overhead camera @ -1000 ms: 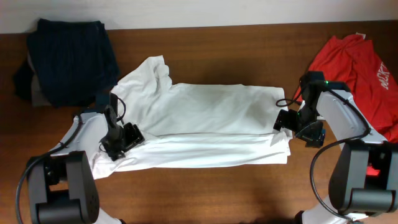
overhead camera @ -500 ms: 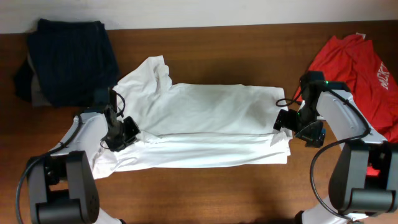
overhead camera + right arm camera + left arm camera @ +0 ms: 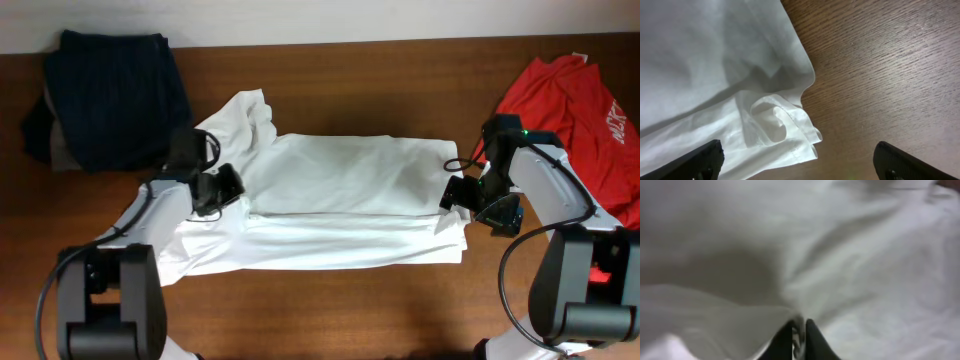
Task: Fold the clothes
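A large white shirt (image 3: pixel 350 205) lies spread across the middle of the table, lengthwise folded. My left gripper (image 3: pixel 232 189) is over its left part, shut on a pinched ridge of the white cloth; in the left wrist view the dark fingertips (image 3: pixel 799 332) meet with fabric squeezed between them. At the shirt's right edge my right gripper (image 3: pixel 476 207) hangs wide open and holds nothing. Its fingers (image 3: pixel 702 159) straddle the shirt's layered corner (image 3: pixel 790 125), one over cloth, one over bare wood. A red tee (image 3: pixel 570 100) with white lettering lies at the far right.
A pile of dark garments (image 3: pixel 115 95) sits at the back left corner. The brown wooden table (image 3: pixel 330 300) shows along the front edge and to the right of the shirt (image 3: pixel 880 75).
My left gripper has closed on the white shirt and moved toward the back and right, dragging the cloth's left part with it. The right arm has stayed still.
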Robot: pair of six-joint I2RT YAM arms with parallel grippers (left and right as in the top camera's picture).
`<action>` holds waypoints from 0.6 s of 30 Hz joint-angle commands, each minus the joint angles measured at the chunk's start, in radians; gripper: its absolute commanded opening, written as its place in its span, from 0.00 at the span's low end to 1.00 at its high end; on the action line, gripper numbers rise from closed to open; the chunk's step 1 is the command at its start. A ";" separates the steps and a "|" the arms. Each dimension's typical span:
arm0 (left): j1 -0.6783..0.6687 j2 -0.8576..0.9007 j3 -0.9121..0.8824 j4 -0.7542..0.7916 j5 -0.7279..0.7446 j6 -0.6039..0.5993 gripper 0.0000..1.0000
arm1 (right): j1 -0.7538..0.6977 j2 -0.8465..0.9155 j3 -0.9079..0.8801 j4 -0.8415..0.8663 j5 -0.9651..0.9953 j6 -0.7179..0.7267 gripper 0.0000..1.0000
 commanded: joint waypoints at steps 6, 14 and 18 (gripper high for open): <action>-0.050 0.003 0.081 -0.056 0.010 0.156 0.37 | 0.000 -0.016 -0.003 -0.005 0.006 -0.014 0.99; 0.045 0.018 0.248 -0.615 -0.260 0.142 0.32 | 0.000 -0.016 -0.013 -0.002 0.010 -0.021 0.99; 0.074 0.171 0.247 -0.549 -0.261 0.166 0.23 | 0.000 -0.016 -0.013 0.000 0.010 -0.021 0.99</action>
